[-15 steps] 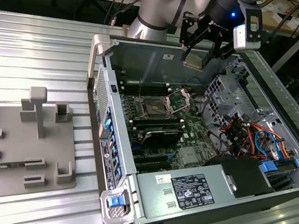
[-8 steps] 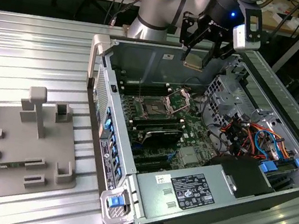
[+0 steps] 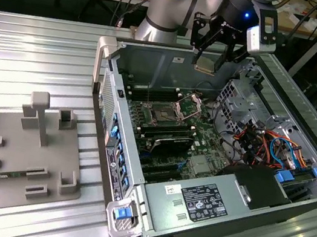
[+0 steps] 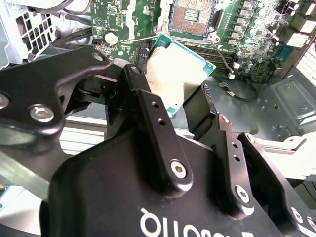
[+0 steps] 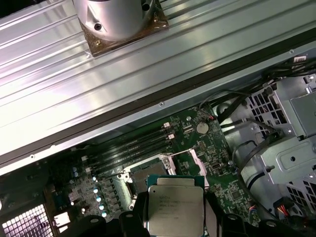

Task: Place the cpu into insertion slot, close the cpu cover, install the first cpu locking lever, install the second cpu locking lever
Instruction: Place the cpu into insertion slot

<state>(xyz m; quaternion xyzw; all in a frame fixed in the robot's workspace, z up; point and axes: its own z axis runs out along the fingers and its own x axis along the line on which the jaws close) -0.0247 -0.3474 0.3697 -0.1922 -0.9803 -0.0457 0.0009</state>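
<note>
Exterior view showed you the gripper pinching the chip above the computer case, the open chip cover at its six o'clock.

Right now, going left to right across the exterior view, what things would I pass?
Grey fixture tray → beige case handle → cpu held in the jaws → orange and blue cables.

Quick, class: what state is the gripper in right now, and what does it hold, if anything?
The gripper is shut on the cpu, held clear above the computer case.
</note>
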